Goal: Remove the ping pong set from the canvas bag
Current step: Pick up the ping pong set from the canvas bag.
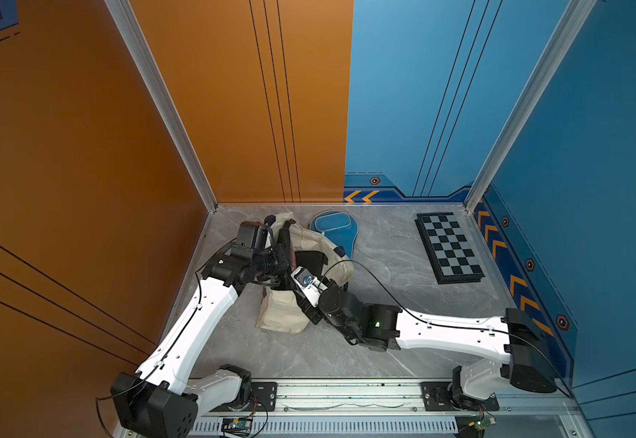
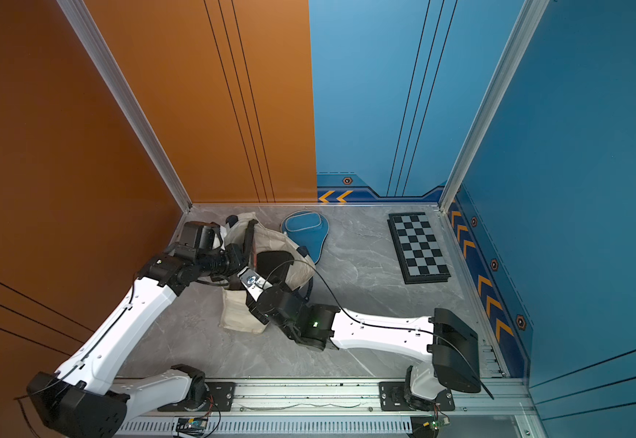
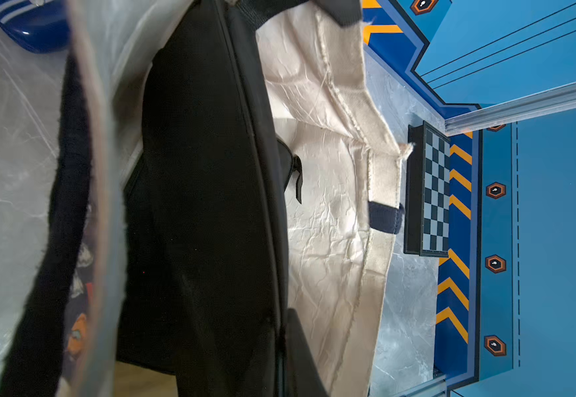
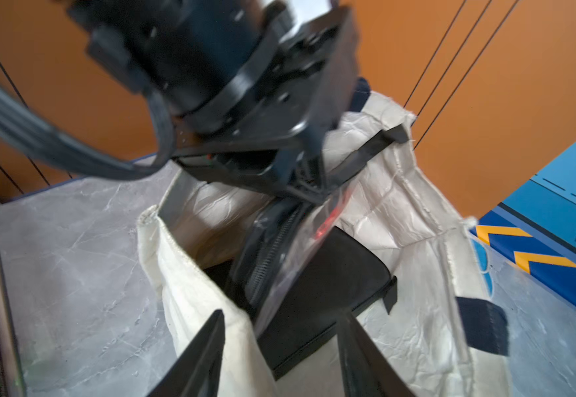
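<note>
Canvas bag holds ping pong set, clamped by left end effector; right end effector apart.

The canvas bag conceals the lower part of the black case and one edge of the blue paddle cover.

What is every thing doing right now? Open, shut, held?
canvas bag: mouth open, slumped.
clear-fronted black case: on edge in bag's mouth.
second black case: inside the bag.
blue case: lying flat outside the bag.
chessboard: flat, squares up.
left gripper: shut on clear-fronted black case.
right gripper: open, holding nothing.
</note>
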